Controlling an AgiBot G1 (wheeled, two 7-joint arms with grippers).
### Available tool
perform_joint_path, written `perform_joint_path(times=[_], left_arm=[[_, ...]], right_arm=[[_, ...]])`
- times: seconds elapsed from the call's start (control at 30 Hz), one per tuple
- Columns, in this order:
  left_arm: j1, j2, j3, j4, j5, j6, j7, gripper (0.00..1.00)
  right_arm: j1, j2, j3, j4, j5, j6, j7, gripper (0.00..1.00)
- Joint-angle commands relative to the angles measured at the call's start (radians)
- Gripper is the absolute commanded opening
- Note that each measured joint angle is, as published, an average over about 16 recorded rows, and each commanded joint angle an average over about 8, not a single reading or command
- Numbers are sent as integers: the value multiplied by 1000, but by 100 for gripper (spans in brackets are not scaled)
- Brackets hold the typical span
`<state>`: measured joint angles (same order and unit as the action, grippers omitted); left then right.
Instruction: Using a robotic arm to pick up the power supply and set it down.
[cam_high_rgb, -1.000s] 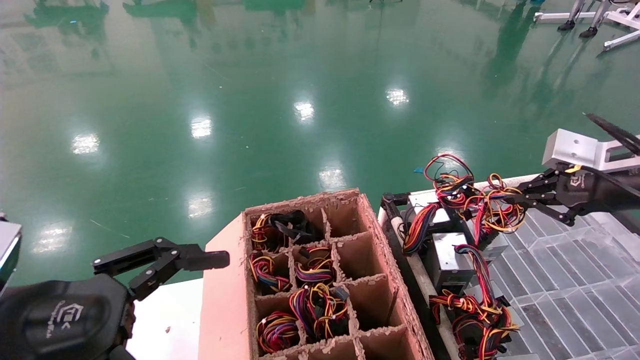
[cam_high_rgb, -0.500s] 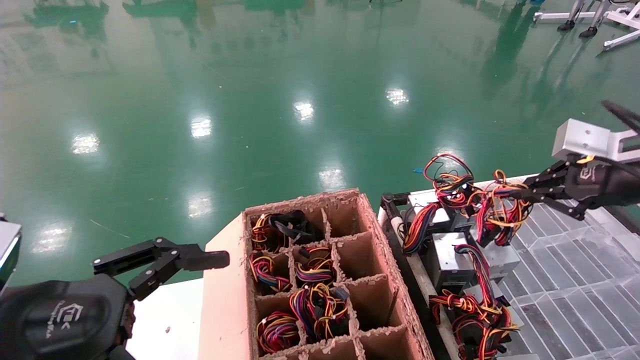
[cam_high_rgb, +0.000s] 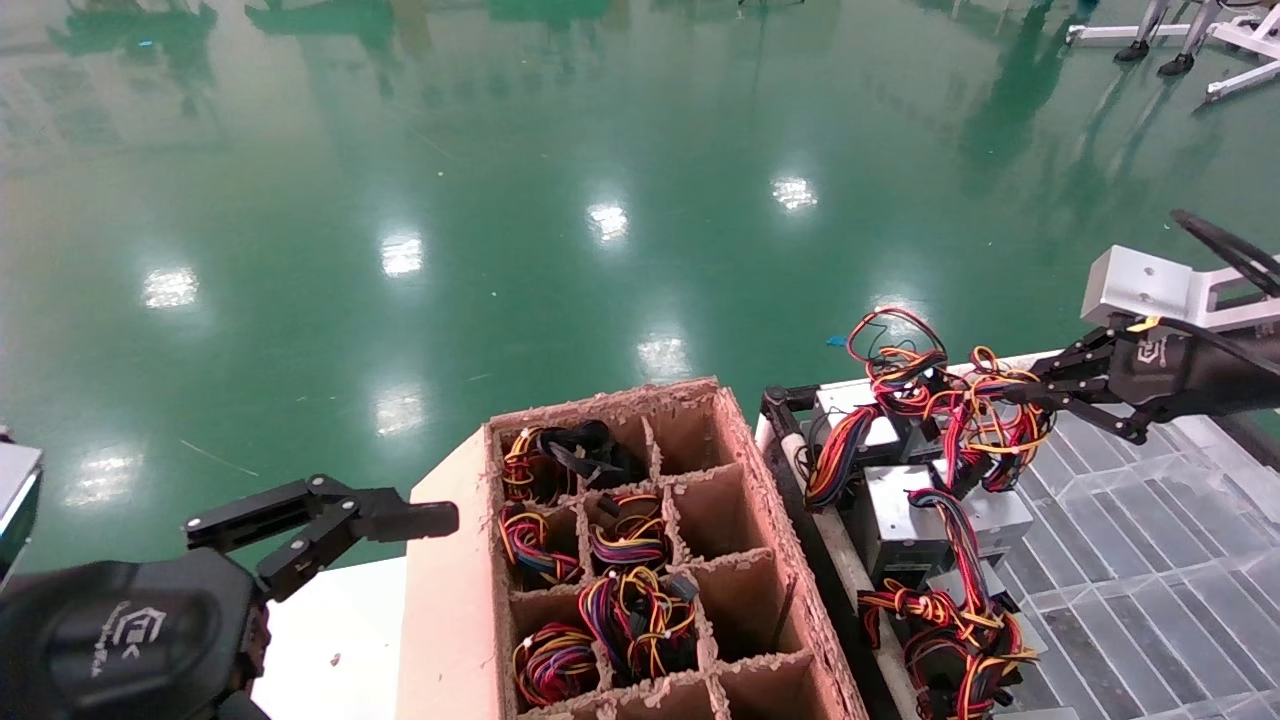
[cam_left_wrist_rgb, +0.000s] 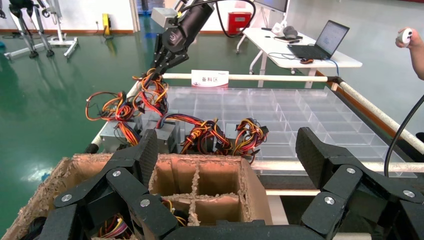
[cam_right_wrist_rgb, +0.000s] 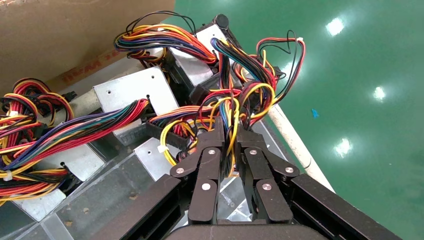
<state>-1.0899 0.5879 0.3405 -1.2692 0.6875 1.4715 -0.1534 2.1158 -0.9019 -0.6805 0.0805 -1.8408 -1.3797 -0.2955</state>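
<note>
workshop floor | green epoxy floor | laptop desk

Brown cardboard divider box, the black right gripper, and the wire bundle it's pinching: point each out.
Brown cardboard divider box (cam_high_rgb: 752, 452): head view, right-hand wall rim.
Black right gripper (cam_right_wrist_rgb: 229, 131): right wrist view, between its fingertips.
Red, orange and yellow wire bundle (cam_right_wrist_rgb: 231, 97): right wrist view, loops beyond the fingertips.

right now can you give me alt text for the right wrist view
The right gripper is shut on a loop of yellow, red and black wires trailing from grey metal power supplies on a clear tray, with green floor beyond.
</note>
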Motion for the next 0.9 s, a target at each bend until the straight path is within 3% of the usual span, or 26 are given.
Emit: perform_joint_path(times=[0.03,0.33,0.6,0.9], left_arm=[[0,0,0,0,0,0,0,100],[0,0,0,0,0,0,0,100],[0,0,0,1,0,0,0,100],[0,0,0,1,0,0,0,100]], right_arm=[[0,-1,0,-4,0,0,0,100],[8,-10,3,-2,4,-15,11,100],[22,-7,39,-28,60,-74,56,100],[-94,28,87,99,187,-89,111,100]])
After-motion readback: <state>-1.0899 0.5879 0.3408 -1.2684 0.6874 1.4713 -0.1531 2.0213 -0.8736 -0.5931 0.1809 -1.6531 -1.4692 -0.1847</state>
